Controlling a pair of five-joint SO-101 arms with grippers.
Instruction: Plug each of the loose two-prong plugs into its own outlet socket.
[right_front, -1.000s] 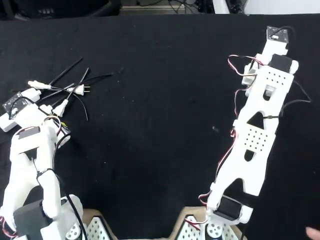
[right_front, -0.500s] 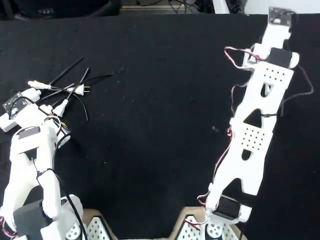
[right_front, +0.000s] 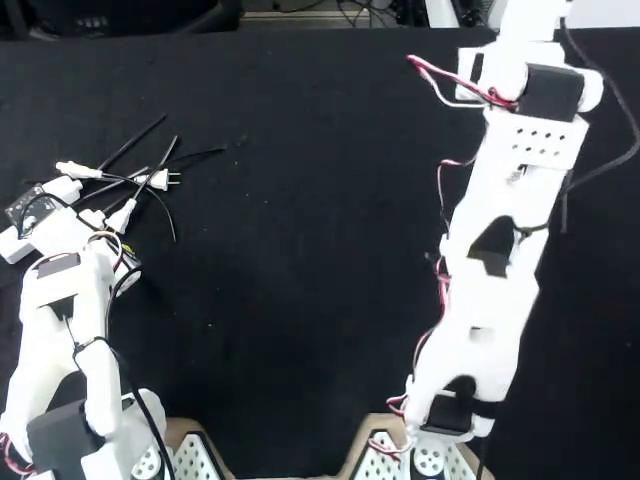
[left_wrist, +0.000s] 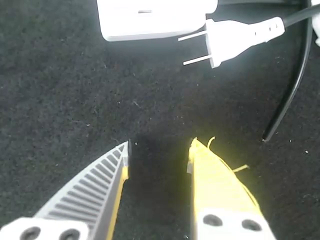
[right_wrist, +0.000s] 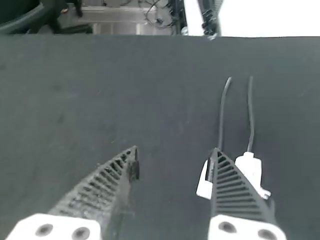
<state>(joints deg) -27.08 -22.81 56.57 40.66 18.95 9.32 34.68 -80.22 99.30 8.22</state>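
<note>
White two-prong plugs (right_front: 155, 180) on black cords lay unmoved at the left of the black surface (right_front: 300, 250), just beyond the open, empty left pincer (left_wrist: 160, 145); the right pincer (right_wrist: 174, 152), gaping empty too, had reached farther out.

Even overhead light on a matte black table, whites running bright

In the high view the table (right_front: 300, 300) soaks up the light and gives no glare, while the left arm (right_front: 60, 300) and right arm (right_front: 510, 220) look nearly washed out and cast hardly any shadow. In the left wrist view a soft dark shadow lies on the cloth just ahead of the left gripper (left_wrist: 160, 144); the plug (left_wrist: 240, 37) and socket block (left_wrist: 150, 17) are bright without hot spots. In the right wrist view a white patch (right_wrist: 270, 17) beyond the table's far edge is blown out.
</note>
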